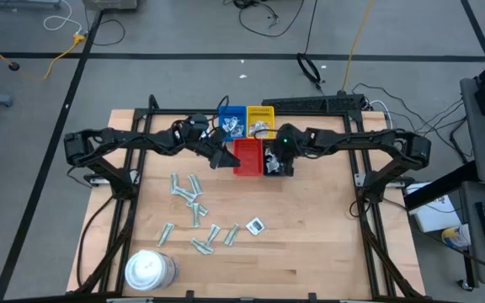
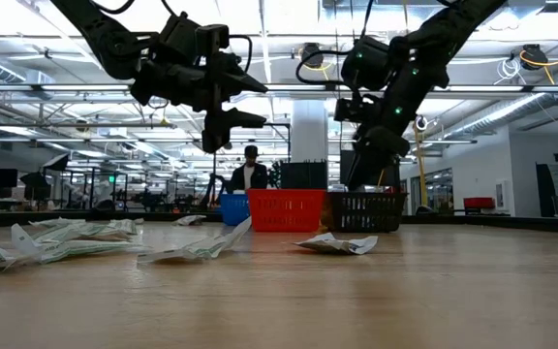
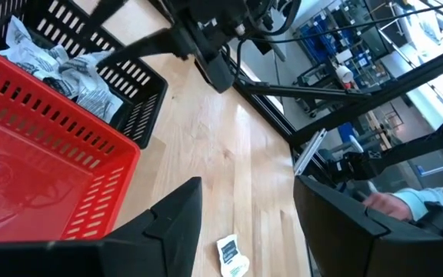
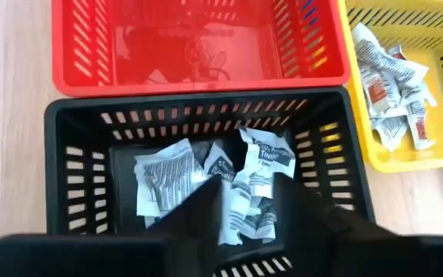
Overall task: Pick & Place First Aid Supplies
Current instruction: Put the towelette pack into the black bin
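Note:
Several pale strip packets (image 1: 188,198) and one white square packet (image 1: 256,225) lie flat on the wooden table. More white packets (image 4: 164,181) lie in the black tray (image 4: 206,108), and others in the yellow tray (image 4: 406,161) and the blue tray (image 1: 231,118). My right gripper (image 4: 248,223) hangs over the black tray, pointing down into it, fingers apart, with loose packets showing in the gap. My left gripper (image 3: 248,223) stands open beside the red tray (image 3: 68,154), above the table, with nothing between its fingers; the square packet (image 3: 231,258) lies below it.
The big white tub (image 1: 150,269) stands near the table's front left corner. The four trays sit together at the far middle. Bare wood (image 1: 327,227) lies on the table's right half. A person (image 2: 250,170) stands in the room beyond the table.

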Robot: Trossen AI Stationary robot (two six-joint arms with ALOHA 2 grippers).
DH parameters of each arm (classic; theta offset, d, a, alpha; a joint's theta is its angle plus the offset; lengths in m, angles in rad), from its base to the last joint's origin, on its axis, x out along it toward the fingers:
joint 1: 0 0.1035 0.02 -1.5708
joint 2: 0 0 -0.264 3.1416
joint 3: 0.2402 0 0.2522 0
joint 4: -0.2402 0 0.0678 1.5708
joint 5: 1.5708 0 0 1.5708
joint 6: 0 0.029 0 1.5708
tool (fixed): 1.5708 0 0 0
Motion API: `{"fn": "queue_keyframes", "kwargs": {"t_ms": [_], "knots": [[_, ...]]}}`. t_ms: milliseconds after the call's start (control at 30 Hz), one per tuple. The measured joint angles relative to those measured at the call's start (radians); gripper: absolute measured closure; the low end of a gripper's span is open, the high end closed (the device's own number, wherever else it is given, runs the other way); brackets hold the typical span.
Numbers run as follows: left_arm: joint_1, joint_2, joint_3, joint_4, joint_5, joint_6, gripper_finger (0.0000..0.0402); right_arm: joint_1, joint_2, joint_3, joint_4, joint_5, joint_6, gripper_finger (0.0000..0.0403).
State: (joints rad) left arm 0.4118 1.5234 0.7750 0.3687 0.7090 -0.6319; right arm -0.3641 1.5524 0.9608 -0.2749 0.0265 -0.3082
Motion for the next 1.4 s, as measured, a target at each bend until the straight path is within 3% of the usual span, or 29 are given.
{"fn": "queue_keyframes", "kwargs": {"t_ms": [167,300,433,533,733,833,967,1100,1400], "knots": [[0.000,0.000,0.000,0.000,0.000,-0.003,0.0190,0.000,-0.002,0.000,0.006,0.000,0.017,0.0220],[0.005,0.000,0.001,-0.014,-0.035,-0.052,0.0190,0.000,-0.009,0.000,0.024,0.002,0.037,0.0183],[0.005,0.000,0.001,-0.124,-0.164,-0.068,0.0190,0.000,-0.018,0.000,0.021,0.003,0.067,0.0164],[-0.005,0.000,0.034,-0.315,-0.256,-0.027,0.0190,0.000,-0.024,0.001,0.013,0.004,0.070,0.0157],[-0.032,0.000,0.188,-0.821,-0.637,0.062,0.0190,0.000,-0.027,0.001,0.015,-0.001,0.089,0.0155],[-0.028,0.000,0.245,-0.955,-0.744,0.042,0.0190,0.000,-0.027,0.001,0.018,-0.002,0.083,0.0155],[-0.011,0.000,0.291,-1.094,-0.778,-0.035,0.0190,0.000,-0.027,0.001,0.025,-0.002,0.080,0.0155],[0.026,0.000,0.295,-1.132,-0.789,-0.089,0.0190,0.000,-0.027,0.001,0.032,-0.003,0.052,0.0155],[0.247,0.000,0.295,-1.271,-0.831,-0.182,0.0190,0.000,-0.027,0.001,0.041,-0.005,0.016,0.0155]]}}
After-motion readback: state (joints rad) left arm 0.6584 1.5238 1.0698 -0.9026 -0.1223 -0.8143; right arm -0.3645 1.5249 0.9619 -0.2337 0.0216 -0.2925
